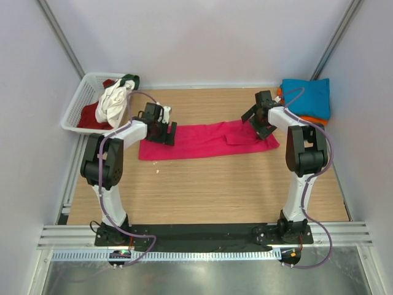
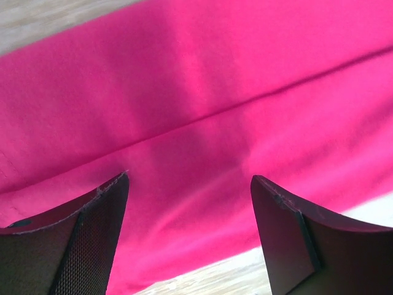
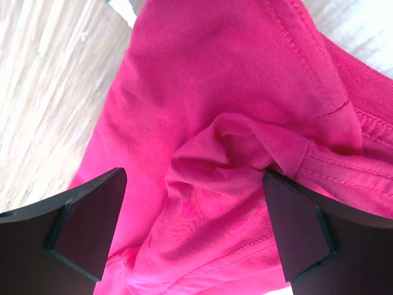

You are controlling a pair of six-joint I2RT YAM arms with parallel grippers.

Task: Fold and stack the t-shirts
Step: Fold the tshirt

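Two hands are at opposite ends of one magenta-pink t-shirt (image 1: 206, 140), which lies as a long band across the wooden worktop (image 1: 202, 190).

The left hand (image 1: 161, 130) is over the band's left end. In its wrist view the left hand (image 2: 190, 184) has its fingers spread wide. Smooth pink cloth fills the space under and between them, and a straight fold line runs just beyond the tips. Nothing is pinched.

The right hand (image 1: 264, 129) is over the band's right end. Its wrist view shows the right hand (image 3: 193, 178) spread too, with a puckered ridge of cloth and a stitched hem lying between the two fingers. Bare wood shows off to one side. Whether the fingers touch the cloth, I cannot tell.

Beyond the right hand, at the worktop's far corner, a teal-blue shirt (image 1: 310, 95) sits on top of an orange shirt (image 1: 314, 120). Beyond the left hand, a white lattice basket (image 1: 78, 101) holds a white shirt (image 1: 113, 104), a dark red shirt (image 1: 92, 117) and a green shirt (image 1: 130, 80).
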